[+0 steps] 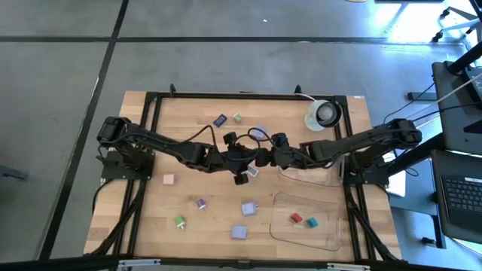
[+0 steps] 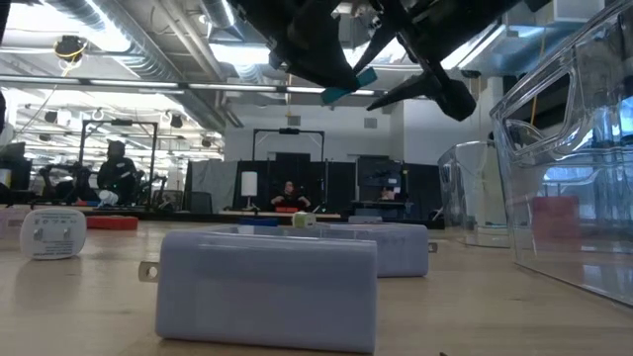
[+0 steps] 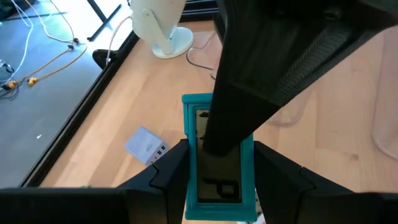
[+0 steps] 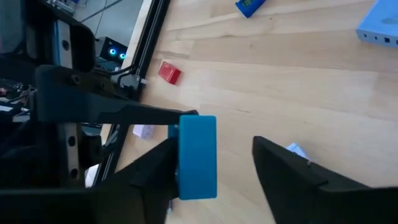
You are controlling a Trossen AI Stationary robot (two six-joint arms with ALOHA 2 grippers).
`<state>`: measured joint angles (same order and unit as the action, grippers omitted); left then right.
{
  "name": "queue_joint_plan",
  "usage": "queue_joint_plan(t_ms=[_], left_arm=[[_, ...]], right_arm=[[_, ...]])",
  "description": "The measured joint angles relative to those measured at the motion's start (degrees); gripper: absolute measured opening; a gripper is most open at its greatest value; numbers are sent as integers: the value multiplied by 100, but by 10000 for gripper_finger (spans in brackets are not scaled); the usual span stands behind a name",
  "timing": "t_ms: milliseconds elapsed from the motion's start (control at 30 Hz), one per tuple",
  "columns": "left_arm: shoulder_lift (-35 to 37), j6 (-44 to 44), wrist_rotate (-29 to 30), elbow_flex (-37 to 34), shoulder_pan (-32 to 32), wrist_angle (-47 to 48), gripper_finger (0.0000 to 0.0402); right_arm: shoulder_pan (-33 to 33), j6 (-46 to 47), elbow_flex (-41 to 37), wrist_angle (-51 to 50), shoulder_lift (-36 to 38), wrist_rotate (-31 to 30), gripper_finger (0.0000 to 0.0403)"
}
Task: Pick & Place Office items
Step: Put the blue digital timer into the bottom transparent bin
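Both tools meet above mid-worktop (image 1: 143, 150), over the gap between the scattered items and the trays (image 1: 309, 218). The left tool (image 3: 217, 180) grips a teal block (image 3: 214, 149), its long axis running forward between the fingers. The right tool (image 4: 214, 165) stands open around the same block (image 4: 197, 157), one finger beside it, the other apart. A handover seems likely.

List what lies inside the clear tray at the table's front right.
Inside the clear tray lie a red piece and a teal piece, side by side. Nothing covers its floor; no other piece shows in it.
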<state>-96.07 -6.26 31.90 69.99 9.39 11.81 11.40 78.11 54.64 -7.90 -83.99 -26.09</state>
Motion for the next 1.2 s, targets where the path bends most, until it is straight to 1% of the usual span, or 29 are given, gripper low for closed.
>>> queue_joint_plan(t_ms=[300, 367, 500, 667, 867, 1000, 1100, 1200], left_arm=[[-11, -44, -32, 1, 0, -17, 149], [-11, -44, -15, 1, 0, -17, 151], [-11, -75, 13, -1, 0, -44, 163], [1, -126, -1, 3, 33, -130, 192], [38, -653, 13, 3, 74, -131, 230], [169, -1042, -36, 3, 70, -72, 245], [368, -1163, -185, 3, 72, 96, 245], [533, -1165, -156, 5, 74, 350, 243]], right_arm=[[0, 79, 13, 83, 3, 28, 76], [0, 88, 13, 72, 7, 26, 60], [0, -8, 13, 106, 9, 26, 61], [-2, -85, -9, 12, 1, 87, 68], [-2, -141, -9, -175, 38, 135, 66], [37, -215, -7, -590, 284, 173, 65], [163, -212, -7, -1009, 627, 174, 67], [402, -221, -7, -1309, 1002, 237, 67]])
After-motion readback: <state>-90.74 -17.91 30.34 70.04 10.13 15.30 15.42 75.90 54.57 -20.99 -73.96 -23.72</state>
